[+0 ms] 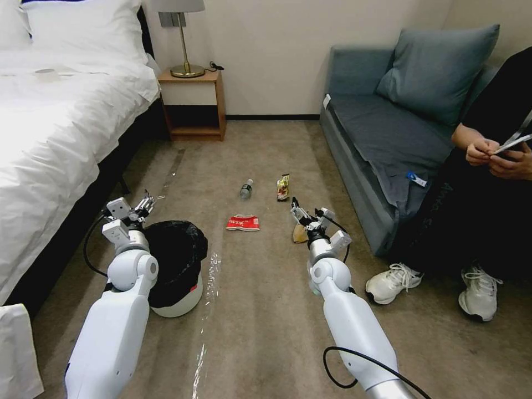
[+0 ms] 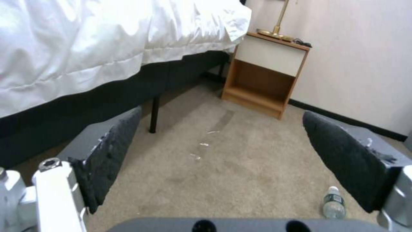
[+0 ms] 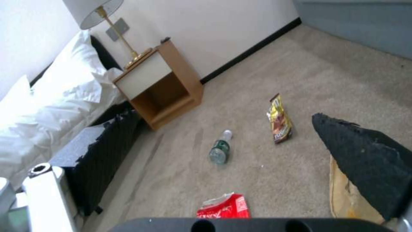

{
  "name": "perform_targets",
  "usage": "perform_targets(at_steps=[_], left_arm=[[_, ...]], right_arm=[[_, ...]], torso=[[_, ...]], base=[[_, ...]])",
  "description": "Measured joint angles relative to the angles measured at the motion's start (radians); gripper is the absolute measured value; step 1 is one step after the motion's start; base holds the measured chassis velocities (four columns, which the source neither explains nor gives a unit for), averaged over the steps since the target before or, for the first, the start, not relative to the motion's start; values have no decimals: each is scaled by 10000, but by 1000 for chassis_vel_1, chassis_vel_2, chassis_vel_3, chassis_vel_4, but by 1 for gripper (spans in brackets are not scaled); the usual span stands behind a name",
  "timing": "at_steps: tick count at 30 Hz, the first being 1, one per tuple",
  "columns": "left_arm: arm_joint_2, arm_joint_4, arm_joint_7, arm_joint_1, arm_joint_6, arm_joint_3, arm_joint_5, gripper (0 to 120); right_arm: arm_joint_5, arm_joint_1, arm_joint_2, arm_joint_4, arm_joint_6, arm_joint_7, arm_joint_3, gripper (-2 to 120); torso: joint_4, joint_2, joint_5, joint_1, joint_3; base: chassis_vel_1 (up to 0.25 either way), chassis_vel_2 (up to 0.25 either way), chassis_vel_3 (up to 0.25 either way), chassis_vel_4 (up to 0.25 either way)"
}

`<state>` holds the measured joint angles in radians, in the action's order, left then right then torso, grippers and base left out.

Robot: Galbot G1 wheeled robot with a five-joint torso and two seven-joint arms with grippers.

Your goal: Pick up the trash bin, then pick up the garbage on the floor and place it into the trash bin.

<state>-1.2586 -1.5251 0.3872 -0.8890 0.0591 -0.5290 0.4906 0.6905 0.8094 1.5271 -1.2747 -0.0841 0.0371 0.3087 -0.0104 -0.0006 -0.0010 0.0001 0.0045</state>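
Low at centre frame, the right pincer (image 1: 300,215) gapes wide over the tan paper scrap (image 3: 345,193) — left pincer (image 1: 145,203) wide open, empty, beside the trash bin (image 1: 176,266).

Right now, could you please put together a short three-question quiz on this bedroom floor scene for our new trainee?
1. True or false: the trash bin stands on the carpet beside the left gripper, not lifted.
2. How many garbage items lie on the floor?
3. Which item lies closest to the right gripper? A) bottle B) tan paper scrap C) red-and-white wrapper

Key:
1. True; both grippers are open and hold nothing.
2. Four: the bottle, the wrapper, the scrap and the snack packet.
3. B; the scrap lies right by one finger in the right wrist view.
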Motion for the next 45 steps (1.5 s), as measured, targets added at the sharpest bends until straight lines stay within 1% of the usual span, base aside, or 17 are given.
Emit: perform_targets(at_steps=[6, 9, 10, 12, 13, 17, 18, 19, 22, 24, 25, 26, 32, 36, 37, 40, 45], left_arm=[[84, -305, -47, -218, 126, -216, 125, 100], [429, -1316, -190, -958, 615, -997, 595, 100], [429, -1316, -190, -958, 615, -997, 595, 100], [734, -2236, -342, -1622, 1059, -1683, 1018, 100], [734, -2236, -342, -1622, 1059, -1683, 1018, 100], [1069, -3240, -501, -2352, 1541, -2439, 1483, 100], [1215, -3700, -578, -2686, 1765, -2771, 1694, 100], [1215, -3700, -578, -2686, 1765, -2771, 1694, 100], [1556, -4712, -732, -3426, 2251, -3543, 2158, 100], [1628, -4929, -767, -3579, 2347, -3704, 2257, 100], [1795, -5449, -852, -3953, 2599, -4087, 2495, 100], [1795, -5449, -852, -3953, 2599, -4087, 2495, 100], [2387, -7227, -1136, -5248, 3453, -5428, 3317, 100], [2634, -7955, -1252, -5774, 3799, -5974, 3646, 100], [2791, -8432, -1328, -6120, 4032, -6331, 3869, 100], [2928, -8838, -1396, -6417, 4226, -6635, 4053, 100], [2933, -8862, -1401, -6436, 4244, -6653, 4070, 100]], right_arm=[[-1, 67, -37, -98, 15, 28, 23, 100], [-19, 675, -393, -955, 200, 314, 306, 100], [-19, 675, -393, -955, 200, 314, 306, 100], [-46, 1318, -784, -1879, 419, 633, 609, 100], [-46, 1318, -784, -1879, 419, 633, 609, 100], [-67, 1828, -1067, -2566, 556, 864, 832, 100], [-66, 1994, -1167, -2825, 624, 935, 877, 100], [-66, 1994, -1167, -2825, 624, 935, 877, 100], [-63, 2598, -1597, -3711, 831, 1247, 1197, 100], [-62, 2737, -1698, -3907, 874, 1320, 1264, 100], [-61, 3071, -1930, -4404, 987, 1493, 1430, 100], [-61, 3071, -1930, -4404, 987, 1493, 1430, 100], [-54, 4226, -2729, -6086, 1384, 2082, 1997, 100], [-52, 4718, -3073, -6815, 1560, 2331, 2240, 100], [-49, 5036, -3294, -7275, 1663, 2492, 2395, 100], [-46, 5589, -3672, -8075, 1851, 2768, 2663, 100], [-41, 6256, -4133, -9050, 2074, 3102, 2986, 100]], torso=[[-3, 0, -1, 0, 1], [5, 1, 0, 0, 0], [5, 1, 0, 0, 0], [-1, 0, 0, 0, -1], [-1, 0, 0, 0, -1], [-6, 0, -3, -1, -2], [4, 1, 8, 0, -1], [4, 1, 8, 0, -1], [1, 0, -2, -1, -2], [-2, 0, 1, -1, -2], [-3, 0, 2, -1, -2], [-3, 0, 2, -1, -2], [0, 1, 0, -1, -2], [-1, 1, 2, -1, -2], [0, 1, 2, -1, -1], [1, 1, 5, -2, -2], [-1, 1, 0, -1, 0]], base=[[0, 0, 0, 0], [0, 0, 0, 0], [0, 0, 0, 0], [0, 0, 0, 0], [0, 0, 0, 0], [0, 0, 0, 0], [0, 0, 0, 0], [0, 0, 0, 0], [0, 0, 0, 0], [0, 0, 0, 0], [0, 0, 0, 0], [0, 0, 0, 0], [0, 0, 0, 0], [0, 0, 0, 0], [0, 0, 0, 0], [0, 0, 0, 0], [0, 0, 0, 0]])
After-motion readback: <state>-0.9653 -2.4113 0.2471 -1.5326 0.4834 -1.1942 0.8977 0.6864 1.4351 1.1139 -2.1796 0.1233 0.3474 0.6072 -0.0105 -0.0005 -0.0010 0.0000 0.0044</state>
